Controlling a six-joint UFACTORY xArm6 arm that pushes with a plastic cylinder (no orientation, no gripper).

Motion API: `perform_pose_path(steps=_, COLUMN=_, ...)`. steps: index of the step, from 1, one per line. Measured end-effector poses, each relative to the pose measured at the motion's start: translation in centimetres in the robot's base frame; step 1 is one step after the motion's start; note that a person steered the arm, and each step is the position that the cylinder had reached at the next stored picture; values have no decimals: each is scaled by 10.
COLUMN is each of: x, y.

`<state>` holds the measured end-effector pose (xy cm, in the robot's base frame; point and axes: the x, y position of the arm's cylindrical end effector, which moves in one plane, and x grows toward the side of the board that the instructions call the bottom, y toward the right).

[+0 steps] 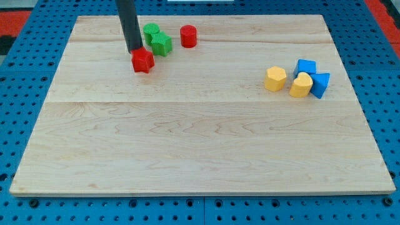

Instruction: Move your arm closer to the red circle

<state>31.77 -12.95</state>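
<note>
The red circle (188, 35) is a short red cylinder near the view's top, left of centre. My tip (135, 50) is at the end of the dark rod, left of the red circle. It stands just above a red star-like block (143, 60) and touches or nearly touches it. A green round block (150, 30) and a green star-like block (162, 44) lie between my tip and the red circle.
At the view's right, a yellow hexagon-like block (275, 79), a yellow block (300, 85) and two blue blocks (305, 67) (320, 84) sit clustered. The wooden board (200, 137) lies on a blue perforated table.
</note>
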Motion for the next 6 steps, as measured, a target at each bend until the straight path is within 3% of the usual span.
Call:
perform_pose_path(steps=2, x=11, y=33)
perform_pose_path(steps=3, x=26, y=105)
perform_pose_path(steps=4, x=14, y=149)
perform_pose_path(steps=6, x=-123, y=146)
